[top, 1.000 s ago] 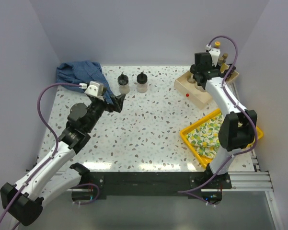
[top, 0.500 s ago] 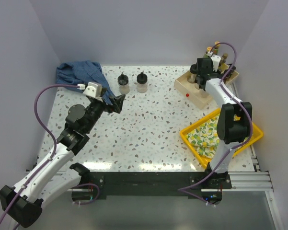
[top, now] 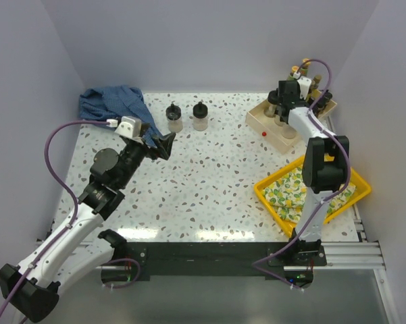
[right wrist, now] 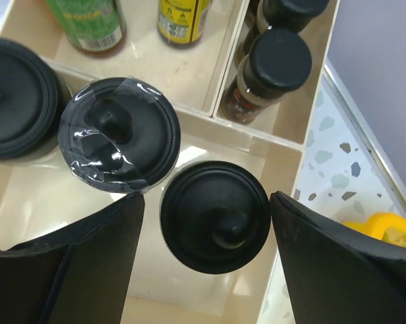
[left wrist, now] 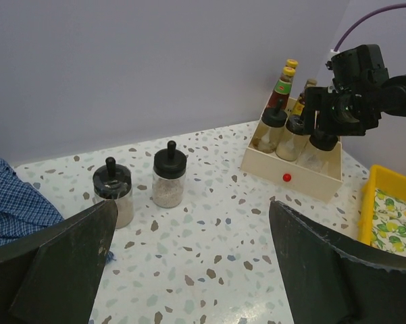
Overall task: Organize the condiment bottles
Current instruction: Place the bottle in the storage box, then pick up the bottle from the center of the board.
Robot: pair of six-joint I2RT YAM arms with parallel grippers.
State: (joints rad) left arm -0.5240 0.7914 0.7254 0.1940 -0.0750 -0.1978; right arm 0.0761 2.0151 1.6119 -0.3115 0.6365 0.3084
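Two squat clear black-lidded jars (top: 174,116) (top: 200,116) stand on the table at the far middle; they also show in the left wrist view (left wrist: 112,191) (left wrist: 169,174). My left gripper (top: 163,143) (left wrist: 192,226) is open and empty, short of them. My right gripper (top: 287,102) (right wrist: 209,202) is open over the beige tray (top: 278,131), its jaws on either side of a black-lidded jar (right wrist: 215,216) with gaps on both sides. Two more jars (right wrist: 118,133) (right wrist: 13,94) stand beside it. Sauce bottles (right wrist: 88,23) (right wrist: 182,20) and dark shakers (right wrist: 273,67) fill the compartments behind.
A crumpled blue cloth (top: 115,101) lies at the far left. A yellow tray (top: 311,192) with a lemon-print liner sits at the right front. The tray has a red knob (top: 264,133) on its front wall. Grey walls close in on three sides.
My right gripper has moved down over the tray's front compartment. My left gripper has hardly moved.
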